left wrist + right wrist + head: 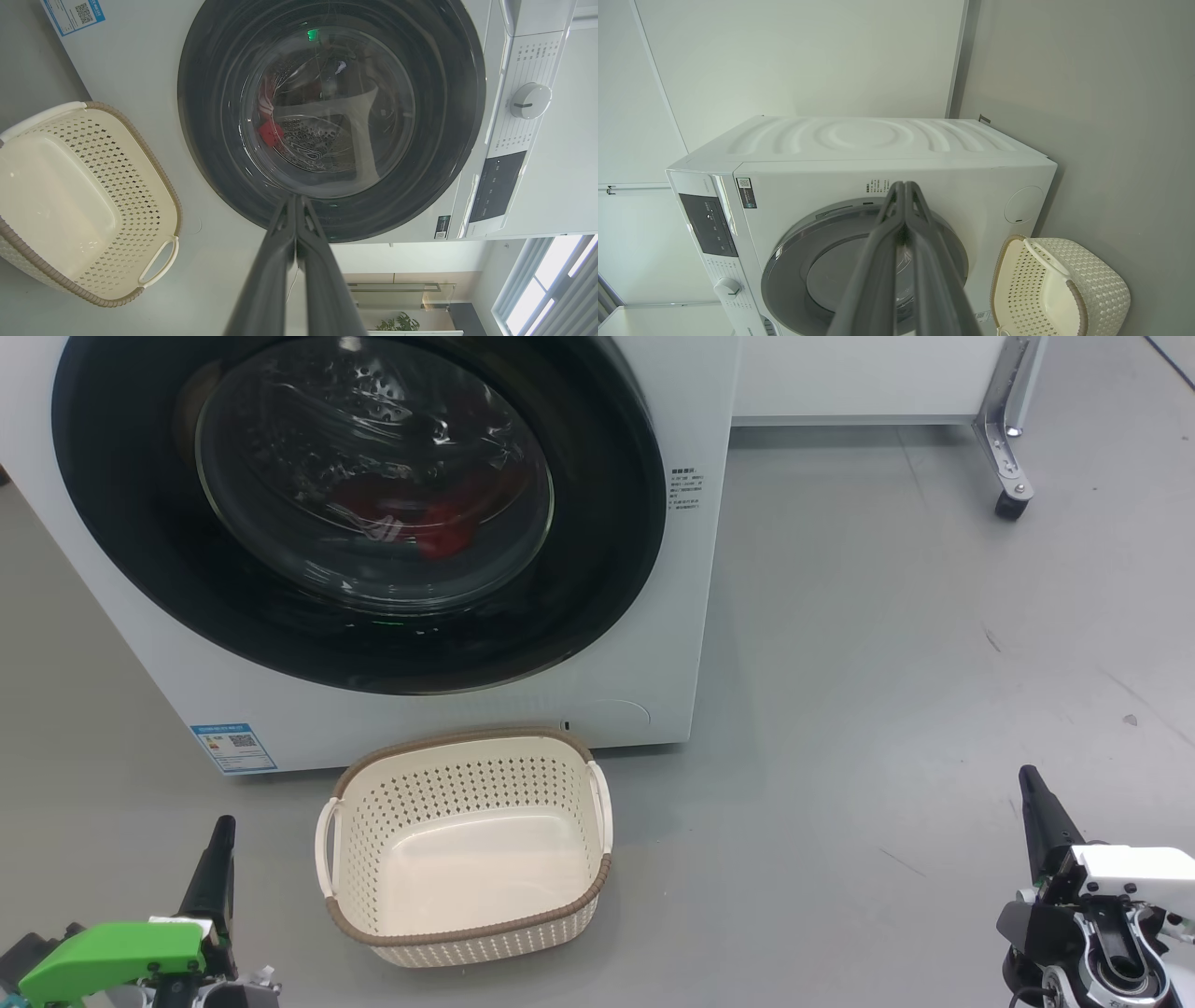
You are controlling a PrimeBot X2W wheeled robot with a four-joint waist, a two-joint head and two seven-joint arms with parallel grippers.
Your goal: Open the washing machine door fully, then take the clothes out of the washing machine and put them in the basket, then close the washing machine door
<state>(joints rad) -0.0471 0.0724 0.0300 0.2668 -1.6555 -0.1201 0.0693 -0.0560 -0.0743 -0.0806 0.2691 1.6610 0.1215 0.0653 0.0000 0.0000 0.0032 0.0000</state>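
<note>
Left fingers (213, 873), right fingers (1044, 821) sitting closed, empty; likely slipping off shut glossy black round door (607, 523), knocking cream perforated basket (467, 784) below.

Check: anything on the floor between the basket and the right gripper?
Nothing. In the head view, only bare grey floor, faintly scuffed, runs from the basket to the right gripper, whose jaws are shut.

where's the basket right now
In the head view the basket sits on the grey floor, lower middle, just in front of the washing machine and below its shut door.
</note>
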